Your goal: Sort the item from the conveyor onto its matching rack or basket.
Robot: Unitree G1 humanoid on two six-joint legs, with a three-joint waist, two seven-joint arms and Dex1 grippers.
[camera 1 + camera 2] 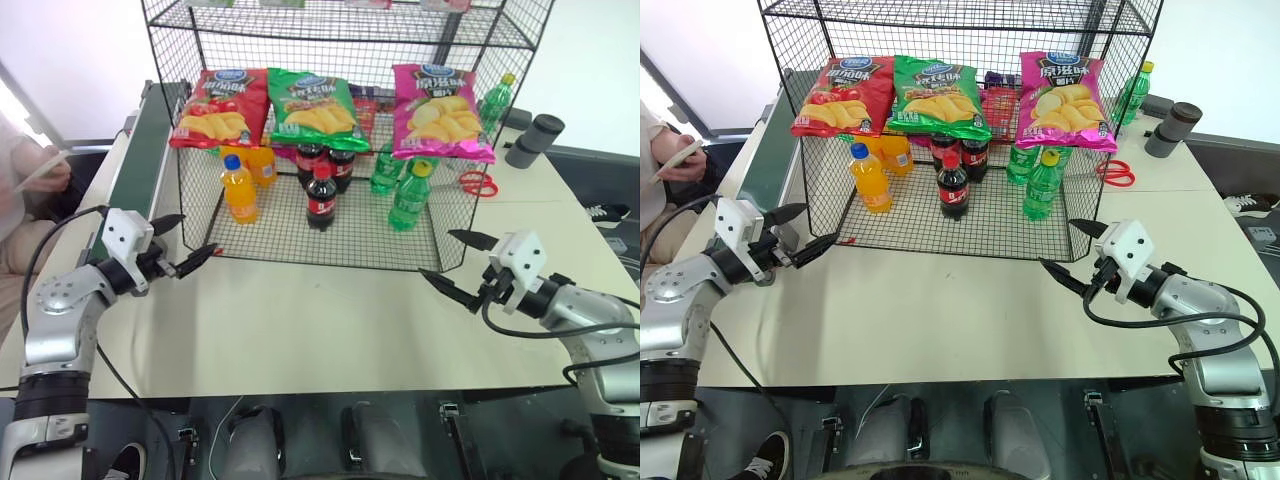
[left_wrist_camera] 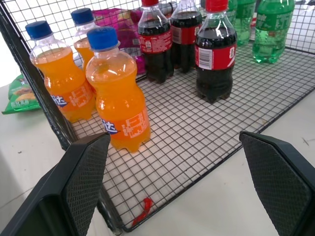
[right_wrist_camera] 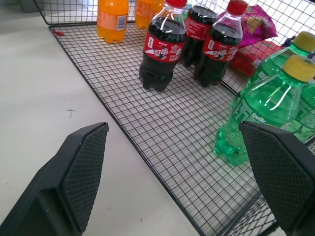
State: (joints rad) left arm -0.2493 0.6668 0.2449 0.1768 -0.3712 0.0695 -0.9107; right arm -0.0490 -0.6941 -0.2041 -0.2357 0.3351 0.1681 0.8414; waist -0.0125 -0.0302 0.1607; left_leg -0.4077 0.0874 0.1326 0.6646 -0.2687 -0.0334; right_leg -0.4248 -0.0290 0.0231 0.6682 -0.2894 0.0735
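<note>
Flanking the lower frame, two grippers hover over a cream table (image 1: 320,330). Left gripper (image 1: 183,246) at lower left, fingers spread wide, empty, tips just beside the rack's front left corner. Right gripper (image 1: 458,263) at lower right, fingers likewise spread apart, empty, pointing toward the rack's front right corner.

Rack (image 1: 180,160), centre to top of frame, black wire mesh, standing on the table. Bottom tier, left to right: orange bottles (image 1: 239,189) (blue caps, three counted in the left wrist view), cola bottles (image 1: 321,198) with red caps, green bottles (image 1: 410,196) with yellow caps. A small red scrap (image 2: 142,209) lies at the tier's front edge.

Tier above, three crisps bags lying side by side, tilted toward the viewer: red bag (image 1: 218,107) at left, green bag (image 1: 312,106) in the middle, pink bag (image 1: 438,112) at right.

Conveyor (image 1: 140,150), upper left, dark green belt running away beside the rack. Person's hand (image 1: 45,172) at far left edge, holding something flat. Red scissors (image 1: 478,183) and a dark cylinder (image 1: 535,140) on the table, upper right, beyond the rack.
</note>
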